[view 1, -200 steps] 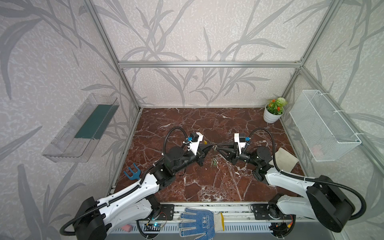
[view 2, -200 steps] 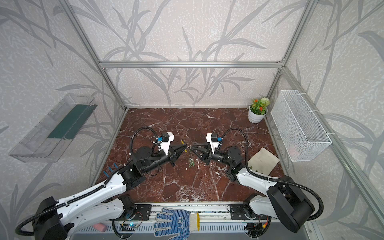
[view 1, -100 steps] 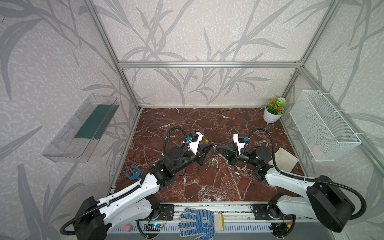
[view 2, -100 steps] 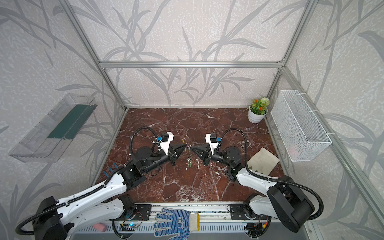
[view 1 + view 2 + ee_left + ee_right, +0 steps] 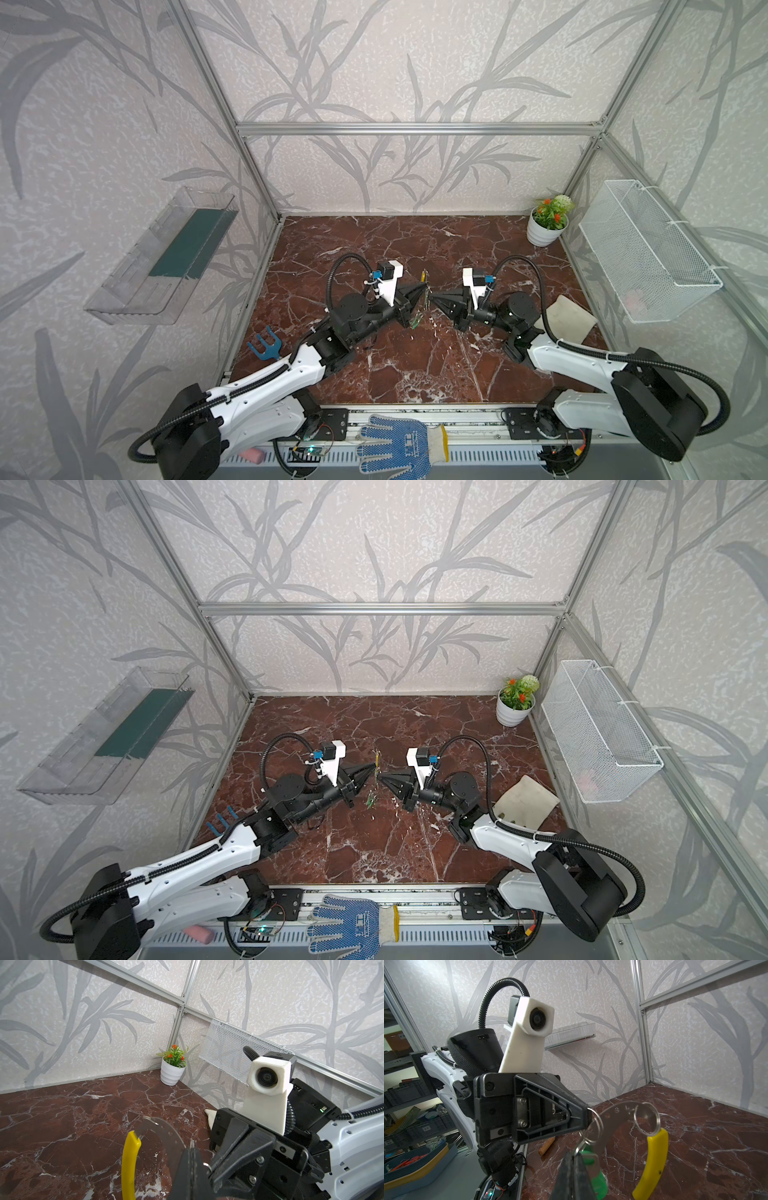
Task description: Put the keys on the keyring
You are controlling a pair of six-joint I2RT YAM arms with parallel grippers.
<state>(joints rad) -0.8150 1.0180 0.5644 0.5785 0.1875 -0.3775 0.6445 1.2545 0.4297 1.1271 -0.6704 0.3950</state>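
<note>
The keyring [image 5: 164,1132] is a grey perforated band with a yellow sleeve [image 5: 652,1159]. My left gripper [image 5: 192,1155] is shut on the band and holds it above the table; in both top views it [image 5: 424,286] [image 5: 374,766] sits mid-table. Two small wire rings [image 5: 646,1119] hang on the band. My right gripper [image 5: 573,1159] is shut on a key's thin wire loop, with the green key head [image 5: 597,1180] just beyond the fingertips. In both top views the right gripper [image 5: 433,297] [image 5: 382,777] meets the left tip to tip. Green keys [image 5: 417,320] [image 5: 370,800] dangle below.
A potted plant [image 5: 546,226] stands at the back right, and a beige cloth [image 5: 567,318] lies by the right arm. A white wire basket [image 5: 648,249] hangs on the right wall and a clear shelf [image 5: 162,257] on the left wall. A blue fork-shaped tool [image 5: 266,345] lies just inside the left edge.
My right gripper has closed beside the left gripper's tip and the keyring. The left arm holds the ring where it was.
</note>
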